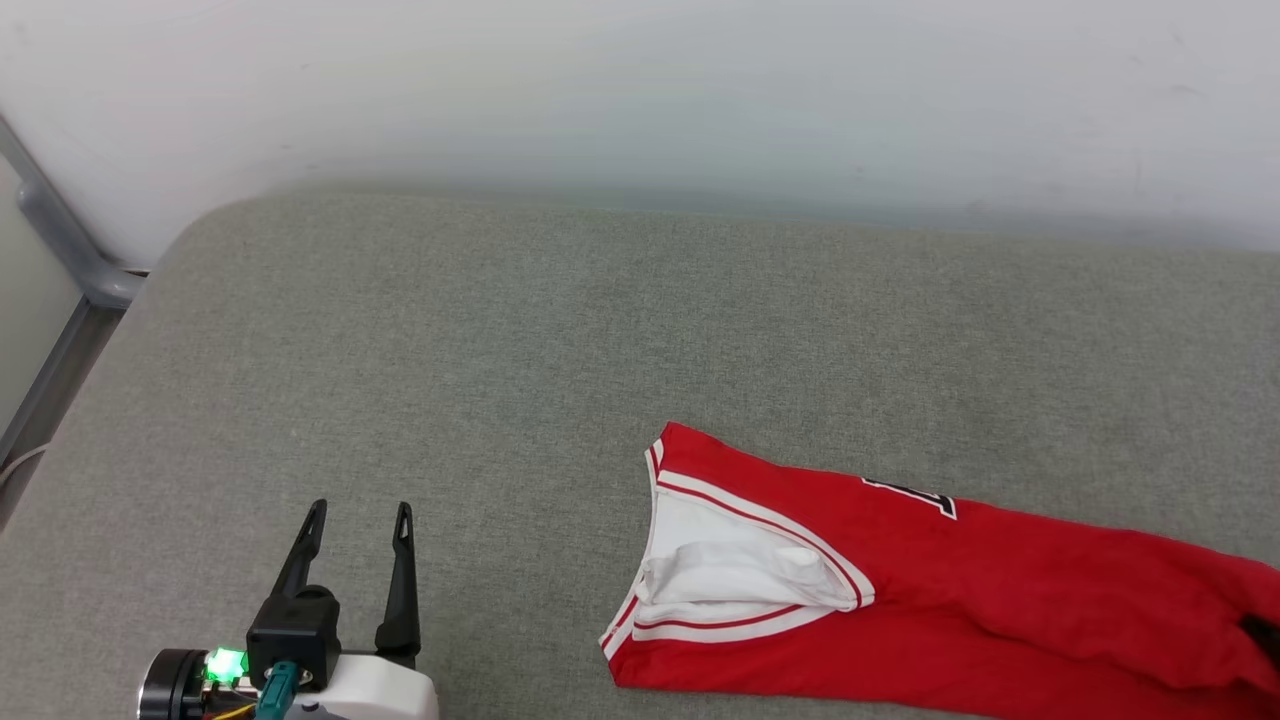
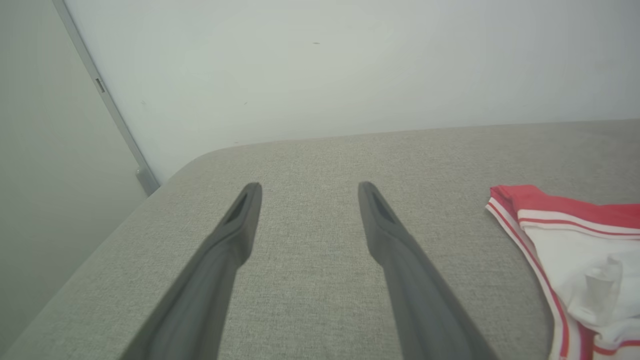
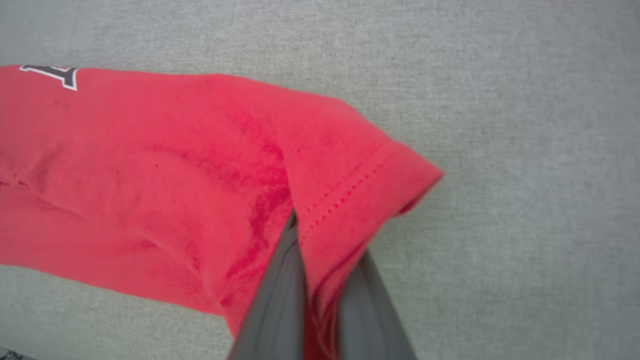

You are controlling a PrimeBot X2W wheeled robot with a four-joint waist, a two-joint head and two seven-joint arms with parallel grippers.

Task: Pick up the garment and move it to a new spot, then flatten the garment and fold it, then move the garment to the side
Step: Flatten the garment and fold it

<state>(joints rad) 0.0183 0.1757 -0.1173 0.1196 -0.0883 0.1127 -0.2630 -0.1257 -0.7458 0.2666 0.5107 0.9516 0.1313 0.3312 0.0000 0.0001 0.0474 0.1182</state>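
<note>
The garment is a red T-shirt lying stretched out long on the grey padded surface at the lower right, its white-lined opening with red-and-white stripes facing left. In the right wrist view my right gripper is shut on a fold of the garment close to its stitched hem, with red cloth pinched between the two dark fingers. My left gripper stands open at the lower left, well left of the shirt, with nothing between its fingers. The left wrist view shows the left gripper over bare fabric, the garment's striped opening off to its right.
A pale wall runs along the far edge of the surface. A grey metal frame stands past the rounded left corner. The surface drops away at its left edge.
</note>
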